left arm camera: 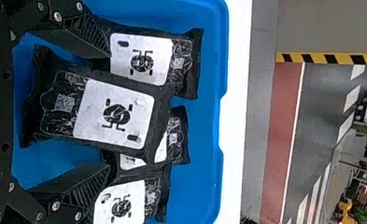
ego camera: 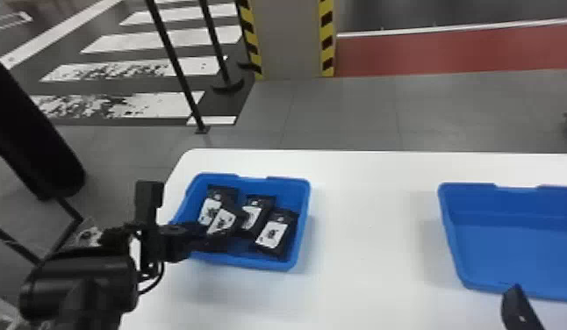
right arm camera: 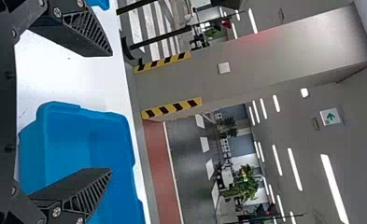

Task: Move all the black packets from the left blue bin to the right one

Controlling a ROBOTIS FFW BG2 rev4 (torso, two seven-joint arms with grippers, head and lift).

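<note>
The left arm (ego camera: 78, 283) rises from the lower left of the head view, its wrist bent so the left gripper (ego camera: 208, 239) points right, just left of centre. In the left wrist view its two fingers (left arm camera: 74, 184) stand wide apart. The right gripper (ego camera: 518, 305) shows a finger at the head view's lower right; in the right wrist view its fingers (right arm camera: 81, 189) are spread wide.

Left bin (ego camera: 303, 219), right bin (ego camera: 515, 250): blue. Packets (ego camera: 287, 217): black, white-labelled. Surface (ego camera: 361, 219): white. Far pillar (ego camera: 287, 39): grey, yellow-black striped edges.
</note>
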